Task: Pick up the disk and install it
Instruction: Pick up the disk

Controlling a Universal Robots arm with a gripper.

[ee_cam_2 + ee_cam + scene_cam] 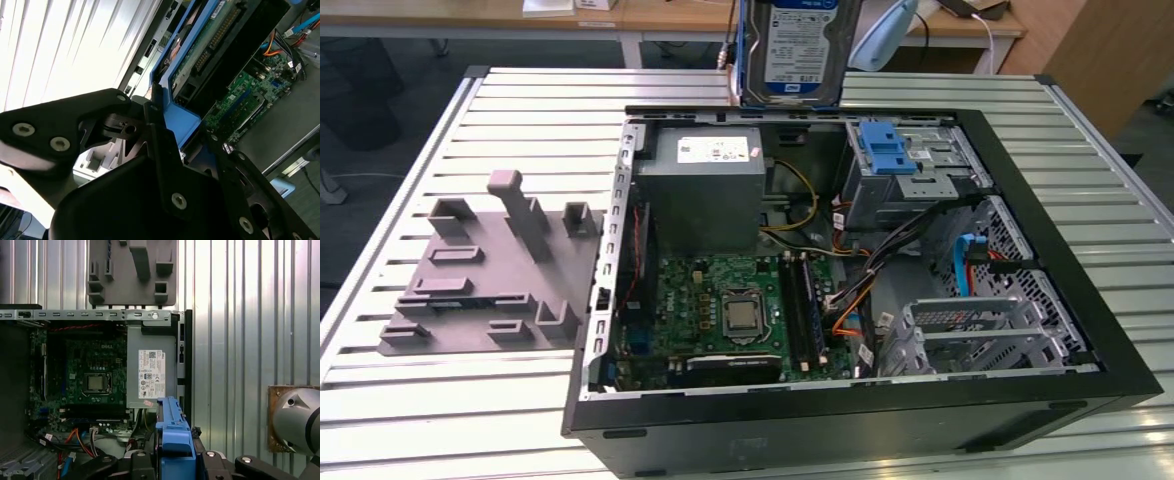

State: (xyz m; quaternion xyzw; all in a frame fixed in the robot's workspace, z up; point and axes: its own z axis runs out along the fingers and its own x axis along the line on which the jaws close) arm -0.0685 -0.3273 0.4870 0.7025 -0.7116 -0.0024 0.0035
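Note:
The disk (798,48) hangs upright in the air above the far wall of the open computer case (1067,250), its blue-and-white label facing the exterior view and blue rails along its edges. In both wrist views my gripper (172,459) is shut on the disk's blue carrier (172,432), with black fingers (136,460) on either side of it. In the second wrist view the gripper (172,131) clamps the blue carrier (181,117), and the disk's underside with its circuit board (210,42) stretches away over the case.
Inside the case are a grey box with a white sticker (707,185), a metal cage with a blue latch (897,152), the motherboard (734,310) and loose cables (847,300). A grey fixture plate (487,270) lies on the slatted table (520,420) at the exterior view's left.

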